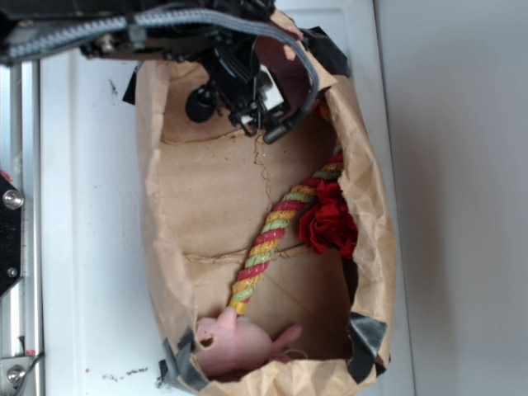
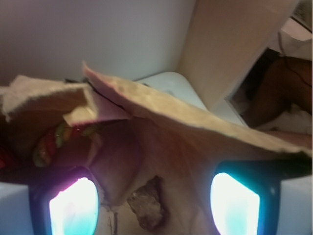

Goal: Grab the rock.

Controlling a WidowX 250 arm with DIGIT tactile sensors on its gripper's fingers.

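- The arm (image 1: 124, 33) is reaching in from the upper left of the exterior view, lying nearly level across the top of the frame, with a grey braided cable (image 1: 307, 78) looping down off it.
- The gripper (image 1: 247, 99) is hanging at the arm's end, dipping into the upper end of a brown paper bag (image 1: 157, 231) that is lying open on a white surface (image 1: 82, 247).
- In the wrist view the 2 fingers (image 2: 73, 205) are glowing pale at the bottom corners, standing wide apart — nothing is sitting between them.
- The rock (image 2: 146, 203) is lying on the bag's floor in the gap between those fingers, low in the wrist view, touching neither; in the exterior view it is hiding under the gripper.
- A torn paper flap (image 2: 195, 122) is hanging over the rock and crossing the wrist view.
- A striped rope (image 1: 276, 231) is running diagonally along the bag's floor, with a red flower (image 1: 330, 219) pressing against the right wall just beside it.
- A pink plush (image 1: 239, 342) is sitting at the bag's lower end — well apart from the gripper.
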